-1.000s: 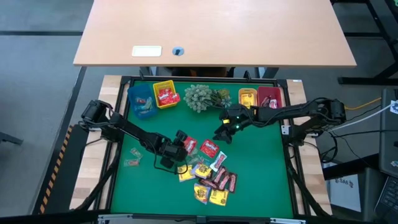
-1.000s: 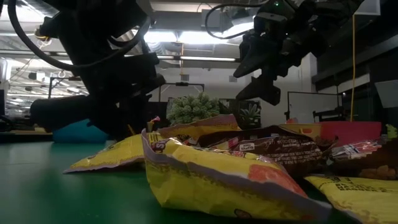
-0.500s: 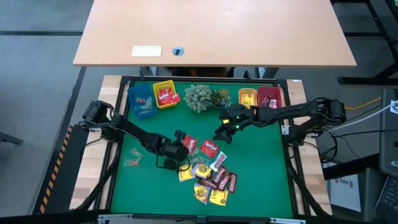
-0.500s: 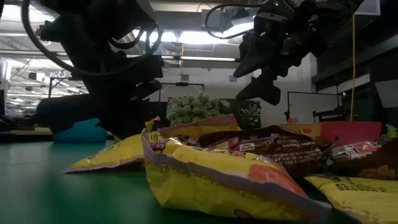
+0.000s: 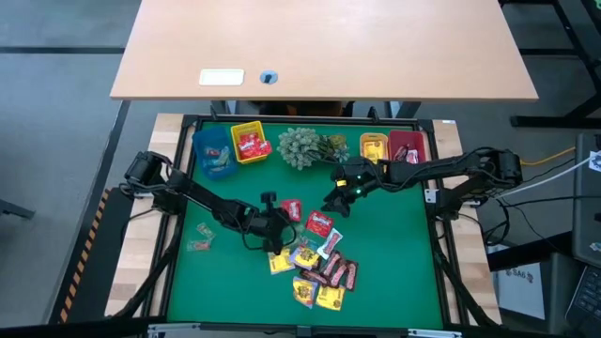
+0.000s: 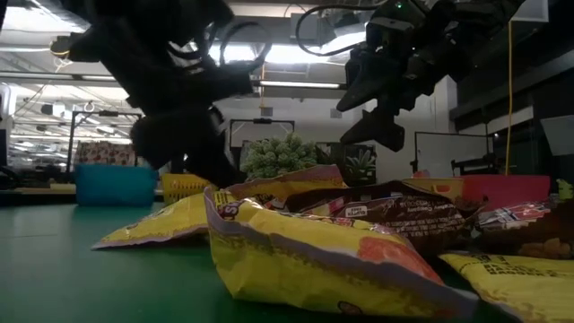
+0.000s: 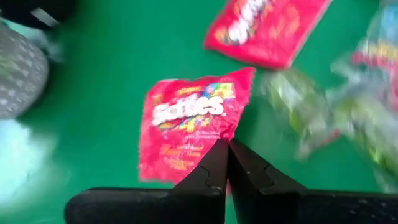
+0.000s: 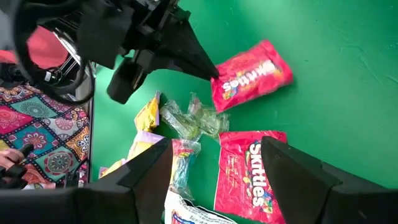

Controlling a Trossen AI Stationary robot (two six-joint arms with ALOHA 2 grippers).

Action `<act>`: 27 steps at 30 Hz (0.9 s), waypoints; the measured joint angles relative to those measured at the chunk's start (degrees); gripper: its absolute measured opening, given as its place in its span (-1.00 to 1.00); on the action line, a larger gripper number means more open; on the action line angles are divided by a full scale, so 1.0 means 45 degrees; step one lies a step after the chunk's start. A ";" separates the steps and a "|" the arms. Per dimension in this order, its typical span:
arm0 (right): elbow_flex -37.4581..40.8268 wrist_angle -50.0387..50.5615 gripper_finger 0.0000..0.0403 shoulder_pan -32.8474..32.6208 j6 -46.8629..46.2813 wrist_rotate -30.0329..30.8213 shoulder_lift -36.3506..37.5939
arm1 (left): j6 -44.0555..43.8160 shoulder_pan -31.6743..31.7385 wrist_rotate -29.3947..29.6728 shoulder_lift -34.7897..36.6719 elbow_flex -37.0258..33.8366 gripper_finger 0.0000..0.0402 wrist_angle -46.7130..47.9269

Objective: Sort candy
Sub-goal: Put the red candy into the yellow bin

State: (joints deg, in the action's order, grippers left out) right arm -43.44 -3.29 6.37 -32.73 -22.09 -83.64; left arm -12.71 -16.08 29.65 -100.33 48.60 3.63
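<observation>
Green mat [image 5: 394, 244] fenced by a dark frame, a pale wooden desk beyond it; four small bins and a plant cluster [image 5: 302, 146] line the far edge. Candy pile [image 5: 317, 268] sits mid-mat toward the near side: red, yellow, dark bars, crinkly wrappers, overlapping. Left gripper [image 7: 227, 163] is clamped shut on the edge of one red Skittles packet [image 7: 189, 127] at the pile's far-left fringe; the packet is flat, glossy, slightly creased, and a second red packet [image 8: 247, 169] lies just beside it. Step in hand looks like the pick of a red one. Next move probably: lift clear without dragging neighbours, carry it to whichever bin takes reds. Right gripper [image 8: 214, 171] hangs above the mat near the plant, fingers spread, nothing in them.
</observation>
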 joint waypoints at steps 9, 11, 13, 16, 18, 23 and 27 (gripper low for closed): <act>0.0000 -0.0005 0.22 -0.0004 0.0000 0.0001 0.0000 | -0.0500 0.0006 0.1261 0.0024 0.0005 -1.00 -0.1083; 0.0000 -0.0005 0.22 -0.0005 0.0000 0.0005 0.0000 | -0.0546 0.0065 0.1313 0.0026 0.0005 -1.00 -0.1190; 0.0000 -0.0008 0.22 -0.0005 0.0000 0.0002 0.0000 | -0.0644 0.0122 0.1341 0.0029 0.0005 -1.00 -0.1380; 0.0000 -0.0026 0.22 -0.0005 0.0000 0.0005 0.0000 | -0.0728 0.0267 0.1349 0.0155 0.0015 -1.00 -0.1480; 0.0000 -0.0091 0.22 0.0000 0.0000 0.0005 0.0000 | -0.0728 0.0356 0.1369 0.0223 0.0029 -1.00 -0.1510; -0.0044 -0.0359 0.22 0.0000 0.0047 0.0066 0.0244 | -0.0723 0.0595 0.1354 0.0877 0.0029 -1.00 -0.1165; -0.0461 -0.0216 0.22 0.0001 0.0053 0.0121 0.0615 | -0.0690 0.0847 0.1257 0.1457 0.0034 -1.00 -0.0679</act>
State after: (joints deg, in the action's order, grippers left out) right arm -45.51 -4.26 6.38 -32.49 -21.54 -80.87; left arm -15.81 -12.27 35.31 -93.78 48.75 0.58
